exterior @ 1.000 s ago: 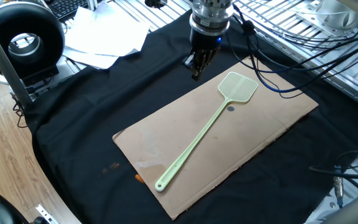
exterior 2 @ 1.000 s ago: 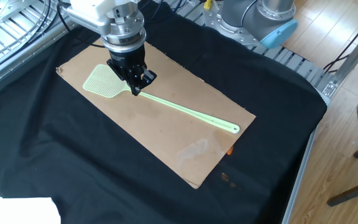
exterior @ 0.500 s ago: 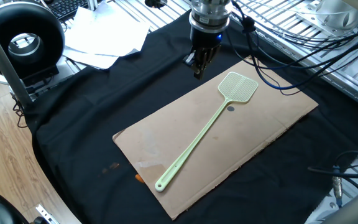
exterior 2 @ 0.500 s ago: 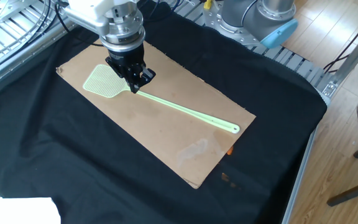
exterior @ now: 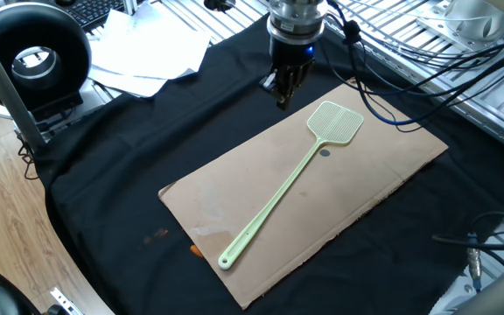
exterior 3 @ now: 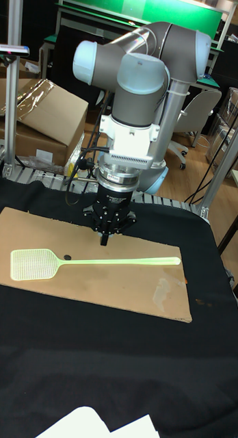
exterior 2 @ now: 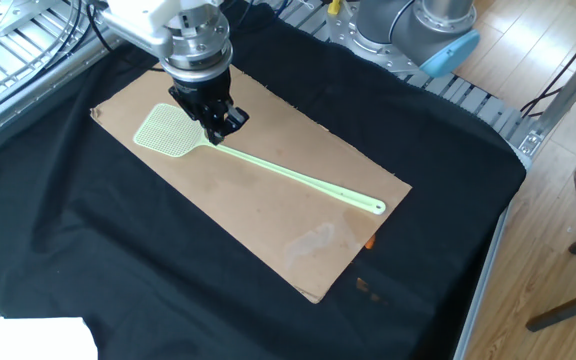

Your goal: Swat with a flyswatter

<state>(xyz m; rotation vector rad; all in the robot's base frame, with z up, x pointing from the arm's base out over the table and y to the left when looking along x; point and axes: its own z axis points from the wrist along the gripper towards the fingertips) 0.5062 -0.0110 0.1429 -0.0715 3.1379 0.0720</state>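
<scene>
The pale green plastic flyswatter (exterior: 287,184) with its squarish mesh head and long thin handle is lying flat on a brown cardboard sheet (exterior: 234,201) that is covering part of the black-draped bench (exterior: 103,140). In one fixed view its head is pointing toward two o'clock and its looped end toward seven o'clock. The black two-finger gripper (exterior: 283,101) is hovering above the sheet's far edge, at about ten o'clock from the mesh head, carrying nothing; its fingers (exterior 3: 104,239) are looking pressed close together, tips pointing down. Judging from this, the reach-and-grasp step is in hand: the next move is calling for the fingers to spread, align across the thin handle and descend onto it.
</scene>
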